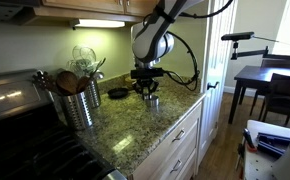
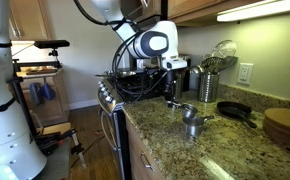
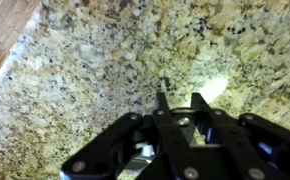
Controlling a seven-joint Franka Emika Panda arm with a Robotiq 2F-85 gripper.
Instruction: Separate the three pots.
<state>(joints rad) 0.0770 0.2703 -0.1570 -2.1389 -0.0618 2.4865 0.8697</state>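
Note:
In an exterior view one small shiny silver pot stands on the granite counter, and my gripper holds another by its handle. I cannot make out a third. In an exterior view one small pot [image 1: 153,101] sits just below my gripper [image 1: 146,90]. My gripper [image 2: 172,97] hangs just above the counter beside the standing pot, toward the stove. In the wrist view its fingers [image 3: 178,98] are drawn close together. A shiny bit of metal [image 3: 142,156] shows through the linkage.
A tall ribbed steel canister with wooden spoons [image 1: 80,102] [image 2: 207,85] stands by the stove. A black skillet [image 2: 235,110] [image 1: 118,93] lies near the wall. A round wooden board [image 2: 285,125] is beyond it. The counter edge [image 1: 175,115] drops to the cabinets.

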